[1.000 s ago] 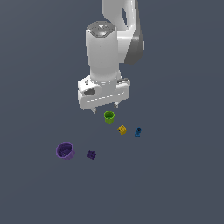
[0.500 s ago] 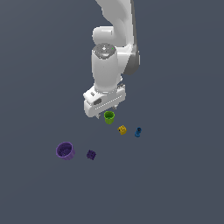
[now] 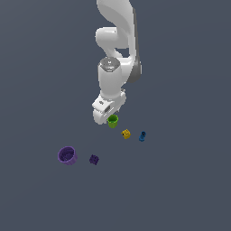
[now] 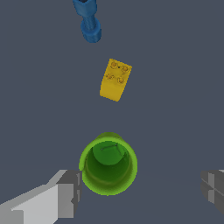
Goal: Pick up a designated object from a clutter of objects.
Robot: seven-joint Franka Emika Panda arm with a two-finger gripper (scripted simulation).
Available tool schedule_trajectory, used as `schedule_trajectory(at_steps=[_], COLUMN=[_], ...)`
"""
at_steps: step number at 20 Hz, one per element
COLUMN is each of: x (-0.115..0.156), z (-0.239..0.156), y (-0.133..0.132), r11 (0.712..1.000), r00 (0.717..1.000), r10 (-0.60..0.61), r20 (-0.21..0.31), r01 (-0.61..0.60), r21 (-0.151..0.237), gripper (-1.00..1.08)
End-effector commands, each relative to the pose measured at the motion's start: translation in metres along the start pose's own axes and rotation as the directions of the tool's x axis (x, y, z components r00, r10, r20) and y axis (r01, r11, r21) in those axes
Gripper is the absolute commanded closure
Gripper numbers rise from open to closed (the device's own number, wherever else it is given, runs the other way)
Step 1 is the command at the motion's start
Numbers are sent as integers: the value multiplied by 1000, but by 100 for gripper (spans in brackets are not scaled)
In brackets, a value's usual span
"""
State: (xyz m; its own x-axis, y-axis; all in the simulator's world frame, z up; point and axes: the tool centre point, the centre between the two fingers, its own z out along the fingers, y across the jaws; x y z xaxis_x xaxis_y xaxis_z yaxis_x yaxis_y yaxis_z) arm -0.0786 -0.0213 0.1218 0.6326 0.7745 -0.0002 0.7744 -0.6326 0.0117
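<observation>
The designated object, a small lime-green cup (image 3: 113,120), stands upright on the grey floor, and its hollow top (image 4: 108,164) shows in the wrist view. My gripper (image 3: 107,118) is low over it and open (image 4: 140,190). The cup sits between the jaws, close to one grey finger (image 4: 65,194) and far from the other finger (image 4: 214,186). I cannot tell if the near finger touches it. The rest of the clutter of objects lies apart: a yellow block (image 3: 126,134) (image 4: 115,79), a blue piece (image 3: 142,136) (image 4: 89,22), a purple cup (image 3: 67,155) and a dark purple block (image 3: 94,159).
The floor (image 3: 180,189) is plain dark grey with no edges in view. The yellow block is the nearest neighbour of the green cup, on the exterior view's right. The white arm (image 3: 118,54) rises straight above the cup.
The hand has come down onto the green cup and turned at the wrist, and the arm now stands more upright. None of the objects has moved.
</observation>
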Motion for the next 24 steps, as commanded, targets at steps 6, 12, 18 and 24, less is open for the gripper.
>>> schedule_trajectory(at_steps=[6, 12, 18, 24], x=[-10, -13, -13, -13], z=[22, 28, 30, 47], y=[-17, -23, -23, -24], r11=[992, 985, 986, 985], r00=[992, 985, 986, 985], r10=[-129, -171, -169, -171], r20=[-1, -2, -2, -3], r01=[129, 171, 169, 171], r21=[8, 11, 12, 12], gripper=[-92, -92, -92, -92])
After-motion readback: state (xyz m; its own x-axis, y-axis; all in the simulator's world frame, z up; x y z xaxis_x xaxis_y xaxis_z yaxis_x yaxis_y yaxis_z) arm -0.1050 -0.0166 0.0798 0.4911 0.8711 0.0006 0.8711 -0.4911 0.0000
